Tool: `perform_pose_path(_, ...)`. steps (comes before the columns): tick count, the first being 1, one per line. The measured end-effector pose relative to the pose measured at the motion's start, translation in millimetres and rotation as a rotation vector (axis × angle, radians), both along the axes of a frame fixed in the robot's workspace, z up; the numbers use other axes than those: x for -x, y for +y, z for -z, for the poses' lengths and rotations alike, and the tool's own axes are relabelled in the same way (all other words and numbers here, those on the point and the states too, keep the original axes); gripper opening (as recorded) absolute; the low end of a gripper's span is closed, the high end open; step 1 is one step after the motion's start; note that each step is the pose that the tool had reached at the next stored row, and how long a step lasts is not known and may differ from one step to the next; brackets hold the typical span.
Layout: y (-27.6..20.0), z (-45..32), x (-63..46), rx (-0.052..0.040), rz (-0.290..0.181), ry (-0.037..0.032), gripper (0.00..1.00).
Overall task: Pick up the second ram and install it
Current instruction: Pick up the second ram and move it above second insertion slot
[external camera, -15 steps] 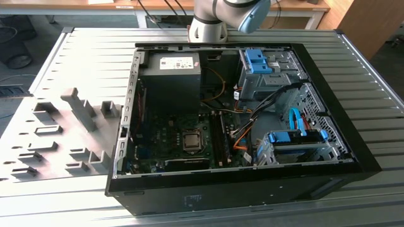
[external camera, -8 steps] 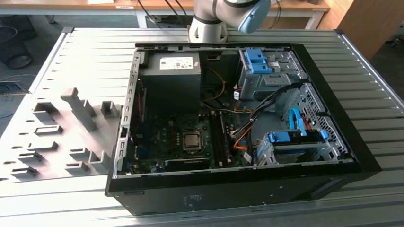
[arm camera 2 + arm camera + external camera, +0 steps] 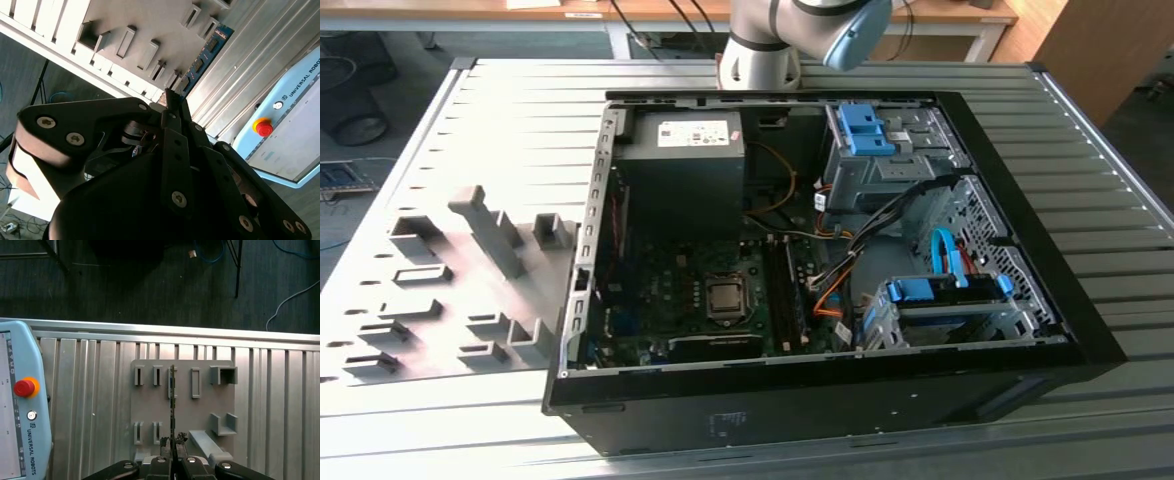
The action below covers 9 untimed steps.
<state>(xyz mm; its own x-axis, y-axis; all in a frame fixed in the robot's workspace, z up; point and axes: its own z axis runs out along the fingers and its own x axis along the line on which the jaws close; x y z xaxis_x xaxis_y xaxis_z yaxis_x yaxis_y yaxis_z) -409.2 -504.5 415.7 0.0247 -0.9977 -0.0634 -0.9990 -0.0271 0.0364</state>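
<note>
Gripper [image 3: 173,444] clamped on the memory stick [image 3: 172,400], raised well above the table [image 3: 75,390].
Its fingers [image 3: 174,107] are closed tight on one end of the thin dark stick. Below it a gray slotted plate [image 3: 210,395] lies on the ribbed metal. A control tablet [image 3: 20,405] with a red button sits near the plate. The open computer case [image 3: 841,395] rests farther along.

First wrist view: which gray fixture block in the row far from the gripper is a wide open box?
The end block farthest from the teach pendant: dark square opening, while the other blocks are narrow slots. The gripper holds the second ram.
</note>
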Motion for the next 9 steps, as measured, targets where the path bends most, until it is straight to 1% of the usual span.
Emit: perform_pose_path(9, 0.0, -12.3, 0.0, 0.0000, 0.000, 0.0001, 0.14)
